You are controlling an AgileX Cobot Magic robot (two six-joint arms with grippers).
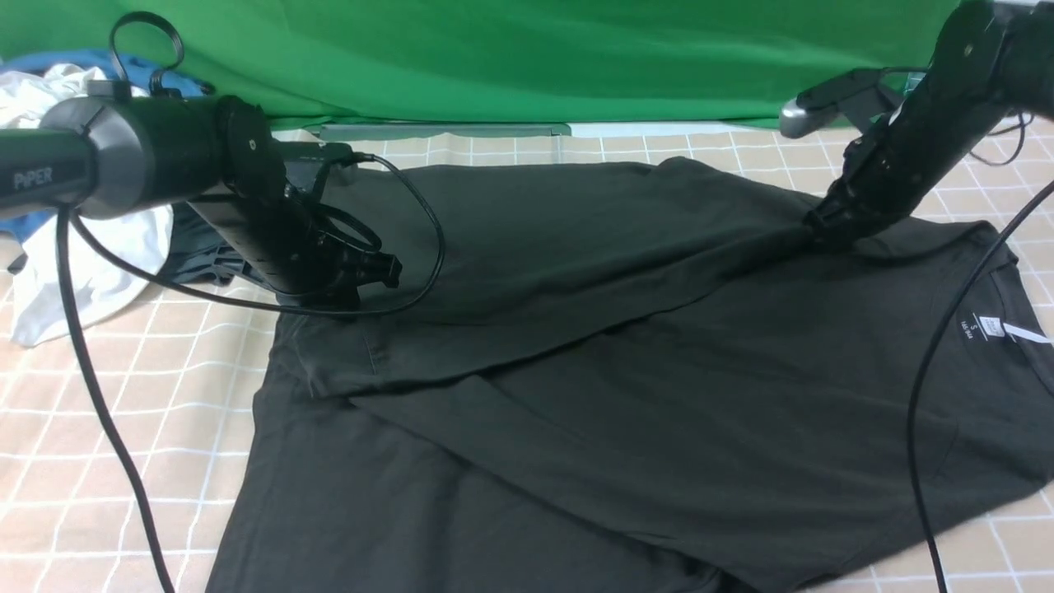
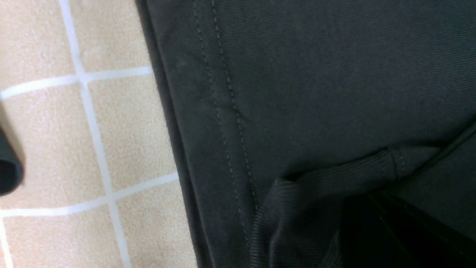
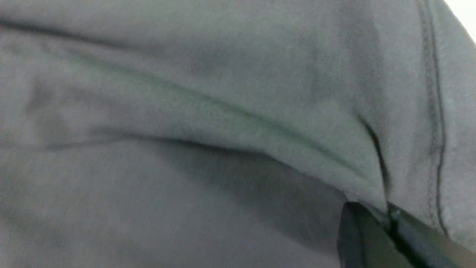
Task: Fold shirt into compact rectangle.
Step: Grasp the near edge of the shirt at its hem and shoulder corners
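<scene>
The black shirt lies spread on the checked cloth, its white neck label at the right. Its far part is folded forward as a flap across the middle. My left gripper sits low at the flap's left end. In the left wrist view the hemmed fabric bunches up into the dark jaws, which are shut on it. My right gripper holds the shirt at the flap's right end. The right wrist view shows its two fingers close together, pinching a crease of the shirt.
A white garment, blue cloth and a dark grey garment are piled at the far left behind my left arm. A green backdrop closes the rear. A black cable hangs over the shirt's right side.
</scene>
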